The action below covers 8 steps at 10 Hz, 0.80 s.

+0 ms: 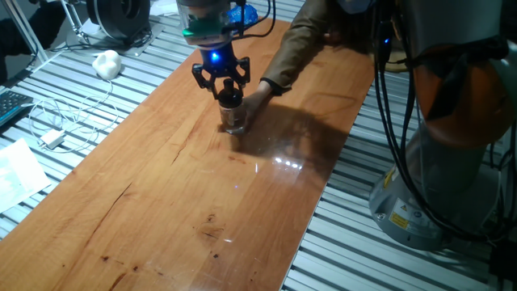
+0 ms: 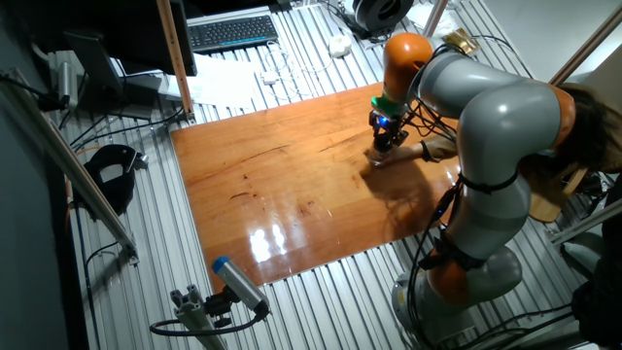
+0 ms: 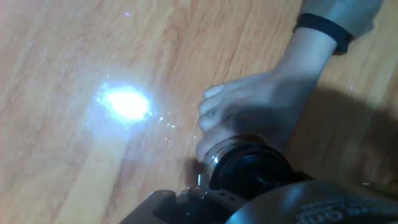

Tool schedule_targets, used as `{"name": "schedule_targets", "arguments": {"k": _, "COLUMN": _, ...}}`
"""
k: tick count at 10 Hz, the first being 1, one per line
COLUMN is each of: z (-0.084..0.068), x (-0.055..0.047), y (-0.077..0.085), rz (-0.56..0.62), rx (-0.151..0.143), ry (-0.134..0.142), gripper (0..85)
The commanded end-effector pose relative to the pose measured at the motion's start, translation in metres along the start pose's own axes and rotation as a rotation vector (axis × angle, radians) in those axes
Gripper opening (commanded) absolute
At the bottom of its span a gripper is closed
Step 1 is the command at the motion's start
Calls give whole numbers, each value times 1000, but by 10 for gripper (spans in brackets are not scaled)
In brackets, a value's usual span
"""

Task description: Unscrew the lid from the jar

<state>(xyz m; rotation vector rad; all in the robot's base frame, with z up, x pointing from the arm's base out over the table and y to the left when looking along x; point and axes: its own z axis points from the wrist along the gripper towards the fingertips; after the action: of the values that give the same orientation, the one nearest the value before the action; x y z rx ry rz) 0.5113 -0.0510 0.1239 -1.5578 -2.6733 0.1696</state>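
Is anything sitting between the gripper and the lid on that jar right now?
Nothing visible does. The gripper is directly above the lid, down at the top of the jar. A person's hand holds the jar from the side, not above the lid.

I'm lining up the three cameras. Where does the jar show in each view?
One fixed view: jar upper middle, under the claw.
Other fixed view: jar upper right, over the board's right part, mostly hidden.
Hand view: jar bottom centre.
Shared landmark: the person's hand touching the jar.
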Motion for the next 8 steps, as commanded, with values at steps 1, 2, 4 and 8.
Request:
{"name": "schedule_targets", "arguments": {"k": 1, "z": 0, "x": 0, "y": 0, "rz": -87, "rx": 3, "ry": -9, "gripper": 0}}
{"name": "schedule_targets", "arguments": {"k": 2, "z": -1, "x": 1, "y": 0, "rz": -129, "rx": 7, "ry": -12, "gripper": 0}}
{"name": "schedule_targets", "arguments": {"k": 4, "z": -1, "x": 1, "y": 0, "rz": -251, "rx": 22, "ry": -28, "gripper": 0}}
{"name": "schedule_targets", "arguments": {"k": 8, "z": -1, "x": 1, "y": 1, "rz": -347, "rx": -1, "ry": -24, "gripper": 0}}
